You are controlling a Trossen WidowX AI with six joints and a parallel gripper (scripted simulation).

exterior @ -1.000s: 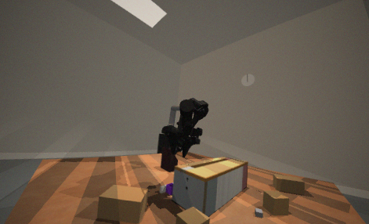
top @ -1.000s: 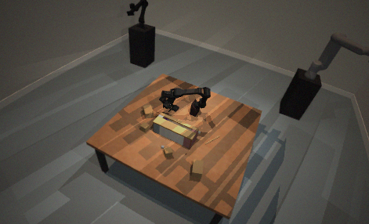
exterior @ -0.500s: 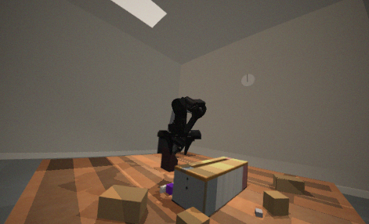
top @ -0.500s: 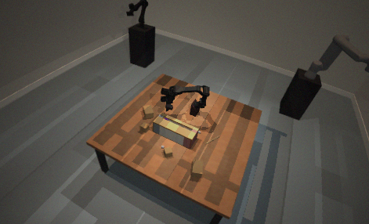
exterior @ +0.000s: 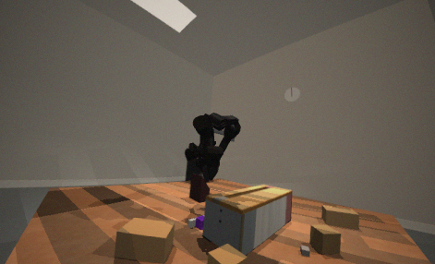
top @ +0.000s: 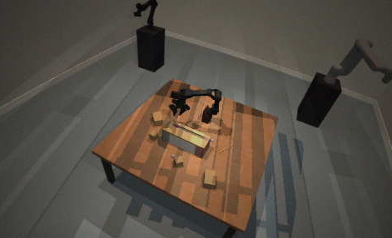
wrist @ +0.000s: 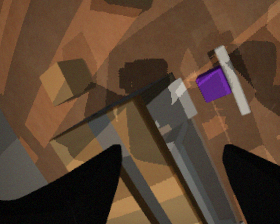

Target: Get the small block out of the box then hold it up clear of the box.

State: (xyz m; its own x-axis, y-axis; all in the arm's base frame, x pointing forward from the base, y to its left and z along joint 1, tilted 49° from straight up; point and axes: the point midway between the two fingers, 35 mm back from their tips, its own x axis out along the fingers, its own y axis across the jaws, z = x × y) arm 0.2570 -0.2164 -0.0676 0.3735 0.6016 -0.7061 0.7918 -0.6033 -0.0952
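The claw (top: 179, 110) (exterior: 209, 166) (wrist: 174, 150) stands a bit more than half open, its black, tapering fingers well parted, with nothing in their grip. Below and beyond the fingertips, outside the box (top: 183, 143) (exterior: 270, 219) (wrist: 137, 131), the smooth purple block (top: 176, 126) (exterior: 199, 222) (wrist: 213, 84) lies on the wood-patterned bench (top: 242, 166) (exterior: 93, 208) (wrist: 106, 32), beside a pale, slim bar (exterior: 192, 222) (wrist: 233, 80). Beneath the claw, the long, rectangular box shows a yellowish top with a lengthwise slot and grey sides, while a tan, sharp-edged chunk (wrist: 77, 80) lies past its end.
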